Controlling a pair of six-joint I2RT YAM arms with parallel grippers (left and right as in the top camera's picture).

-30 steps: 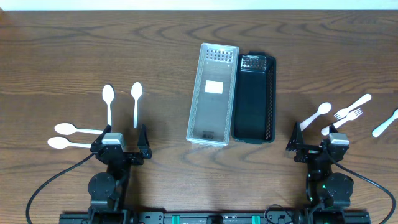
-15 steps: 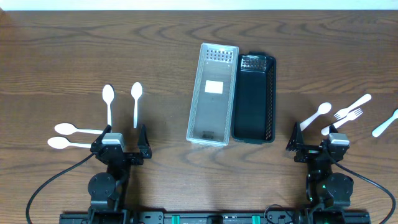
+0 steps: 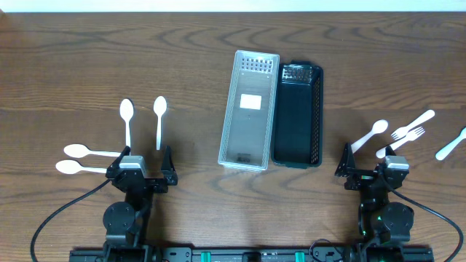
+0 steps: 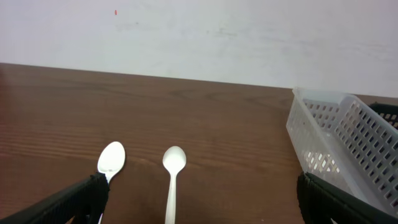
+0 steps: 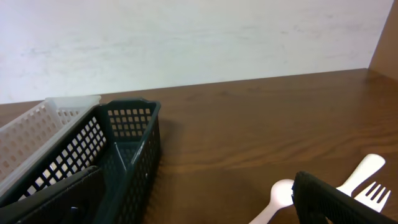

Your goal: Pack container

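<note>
A clear plastic basket (image 3: 248, 109) and a black basket (image 3: 297, 115) lie side by side at the table's middle, both empty. Several white spoons lie at the left: two upright (image 3: 127, 116) (image 3: 159, 113) and two sideways (image 3: 81, 151) (image 3: 73, 167). At the right lie a white spoon (image 3: 371, 134), two white forks (image 3: 416, 121) (image 3: 399, 141) and one more utensil (image 3: 451, 144). My left gripper (image 3: 141, 166) is open and empty near the front edge; its wrist view shows two spoons (image 4: 111, 159) (image 4: 173, 171). My right gripper (image 3: 368, 167) is open and empty.
The wooden table (image 3: 182, 65) runs back to a white wall (image 4: 199, 37). The clear basket (image 4: 348, 137) shows at the right of the left wrist view; the black basket (image 5: 106, 155) at the left of the right wrist view.
</note>
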